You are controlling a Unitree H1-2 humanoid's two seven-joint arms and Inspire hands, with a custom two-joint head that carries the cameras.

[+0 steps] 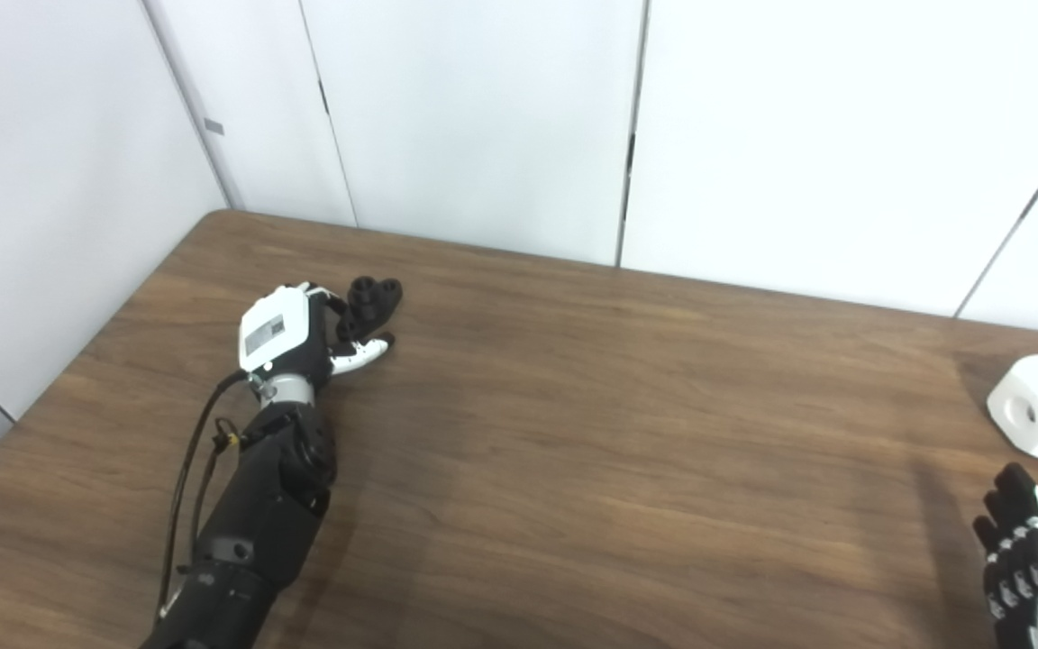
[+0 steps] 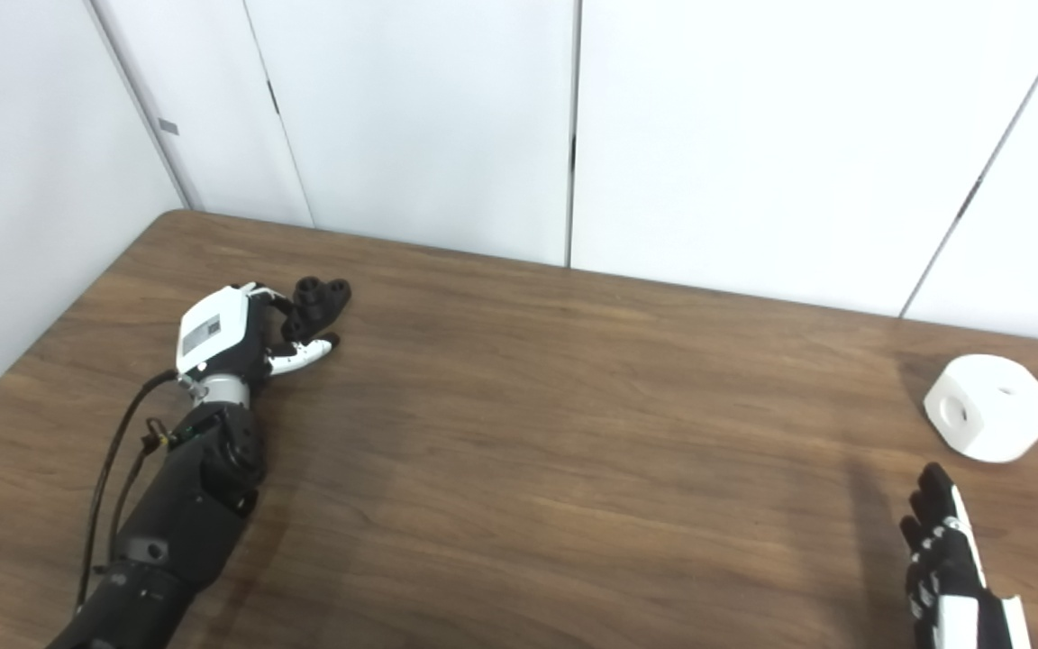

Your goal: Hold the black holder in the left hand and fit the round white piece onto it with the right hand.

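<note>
The left hand [image 1: 289,333] lies in the left part of the frame, its white back turned up and its arm running in from the lower left. Its fingers [image 1: 364,353] reach to the black holder [image 1: 373,302], which sits on the desk [image 1: 573,406] just above and to the right of the hand. The fingers touch or wrap the near side of the holder, but whether they really have hold of it cannot be told from either view. The holder shows round socket-like openings on top.

The right hand [image 2: 947,559] comes up at the lower right edge of the frame, fingers stretched out and slightly apart, with nothing in it. Above it, near but not touching, the round white piece [image 2: 987,407] rests on the desk at the right side, with holes in its faces. White wall panels [image 1: 483,117] stand behind the desk.
</note>
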